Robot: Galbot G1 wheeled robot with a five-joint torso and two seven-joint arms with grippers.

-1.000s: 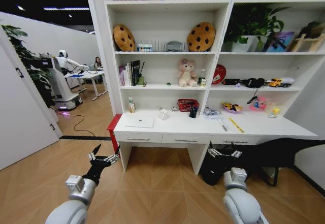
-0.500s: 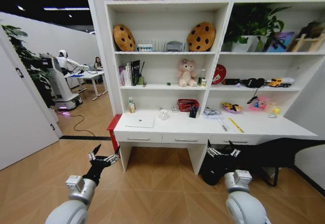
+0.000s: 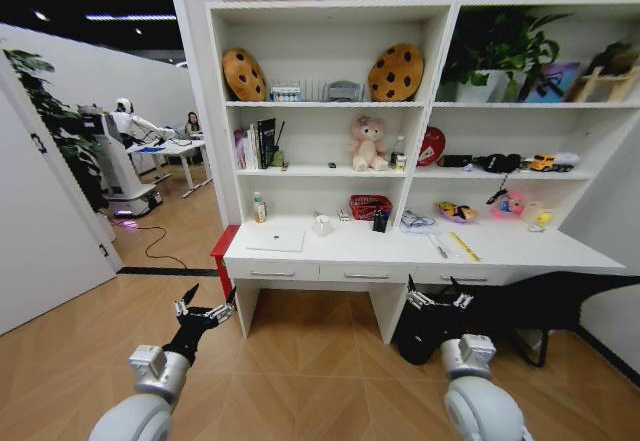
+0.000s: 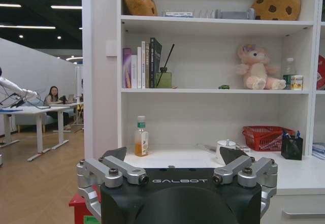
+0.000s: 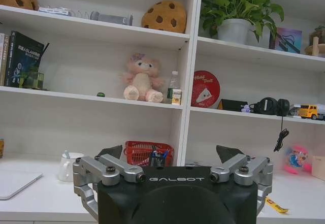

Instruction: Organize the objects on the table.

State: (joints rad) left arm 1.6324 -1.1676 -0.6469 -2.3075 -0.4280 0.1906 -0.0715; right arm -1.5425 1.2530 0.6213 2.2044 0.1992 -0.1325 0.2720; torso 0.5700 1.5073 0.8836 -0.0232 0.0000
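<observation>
Laptop (image 3: 276,240) and yellow ruler (image 3: 464,247) on white desk (image 3: 520,251).

white desk (image 3: 400,251), yellow ruler (image 3: 464,247)

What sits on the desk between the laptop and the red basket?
In the head view, a white cup stands between the laptop and the red basket.

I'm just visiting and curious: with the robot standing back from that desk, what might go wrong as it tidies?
The yellow ruler lies near the white desk's front edge; a nudge could push it off. The white cup beside the laptop might tip. Both pincers, left and right, hang open, short of the desk.
</observation>
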